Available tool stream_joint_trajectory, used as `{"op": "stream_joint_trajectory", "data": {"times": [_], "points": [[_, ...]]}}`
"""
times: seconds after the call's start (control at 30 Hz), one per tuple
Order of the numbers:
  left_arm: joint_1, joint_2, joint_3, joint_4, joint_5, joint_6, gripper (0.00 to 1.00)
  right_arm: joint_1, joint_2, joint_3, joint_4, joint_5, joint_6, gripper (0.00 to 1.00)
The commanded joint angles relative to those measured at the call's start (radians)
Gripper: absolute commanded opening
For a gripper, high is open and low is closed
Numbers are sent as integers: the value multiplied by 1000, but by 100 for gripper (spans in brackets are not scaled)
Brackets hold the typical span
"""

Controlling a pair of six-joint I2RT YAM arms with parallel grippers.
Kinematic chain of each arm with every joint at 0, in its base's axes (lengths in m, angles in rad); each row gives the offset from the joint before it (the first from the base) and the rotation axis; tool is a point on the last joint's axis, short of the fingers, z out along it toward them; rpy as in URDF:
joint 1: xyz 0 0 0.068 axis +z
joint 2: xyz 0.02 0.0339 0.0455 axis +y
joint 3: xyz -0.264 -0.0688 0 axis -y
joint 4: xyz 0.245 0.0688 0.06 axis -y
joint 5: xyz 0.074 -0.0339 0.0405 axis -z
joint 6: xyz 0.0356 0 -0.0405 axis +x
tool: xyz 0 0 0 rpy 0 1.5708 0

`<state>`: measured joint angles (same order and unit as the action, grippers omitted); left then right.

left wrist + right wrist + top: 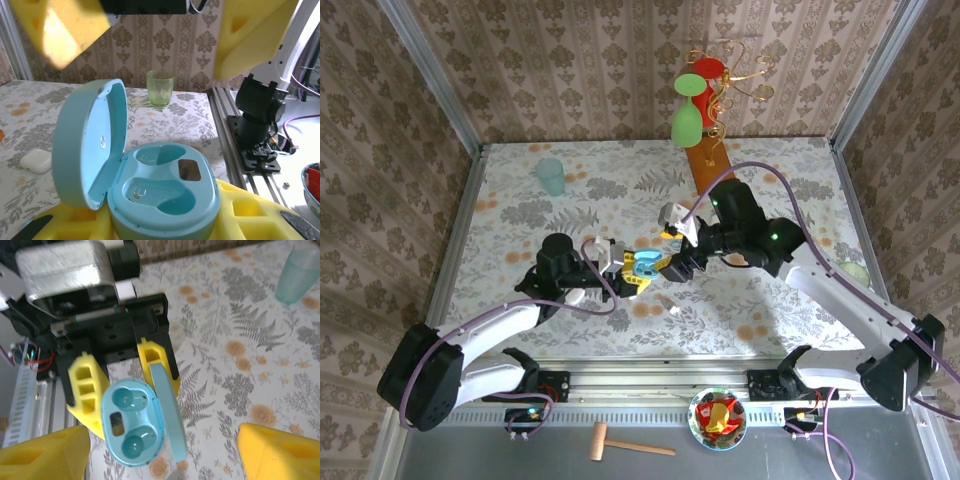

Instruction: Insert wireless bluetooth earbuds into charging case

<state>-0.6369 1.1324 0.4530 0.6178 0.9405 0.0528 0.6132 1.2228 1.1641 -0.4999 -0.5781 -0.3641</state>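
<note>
Looking first at the case (165, 200), we saw a smooth, glossy, pale blue plastic shell, rounded like a pebble, with its lid (85, 145) swung open and standing up from the hinge side. Two curved wells (155, 156) were moulded into its base, each showing tiny metal contacts, with a dark rectangular patch beside them. No earbud sat in either well.

The case was clamped in the left gripper (626, 272), whose blocky yellow fingers (87, 390), hollowed with square recesses, pressed on its two sides. The right gripper (667, 258) hung just above it. Its yellow fingers (255, 40) were spread wide with nothing between them, and the open wells lay under the gap.

Around them the table (185, 117) wore a cloth printed with grey ferns and orange flowers. A small white piece (672, 312) lay on it near the case, too small for us to identify. A white rounded case (35, 161) and a translucent green cup (160, 87) stood farther off.
</note>
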Motion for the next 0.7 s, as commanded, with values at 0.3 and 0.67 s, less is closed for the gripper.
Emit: {"op": "stream_joint_trajectory", "data": {"times": [0.3,0.67], "points": [[61,8,-36,187,-93,-68,24,-204,-134,-336,633,191,627,78],[92,5,-50,238,-135,-67,23,-234,78,-331,431,418,780,73]]}}
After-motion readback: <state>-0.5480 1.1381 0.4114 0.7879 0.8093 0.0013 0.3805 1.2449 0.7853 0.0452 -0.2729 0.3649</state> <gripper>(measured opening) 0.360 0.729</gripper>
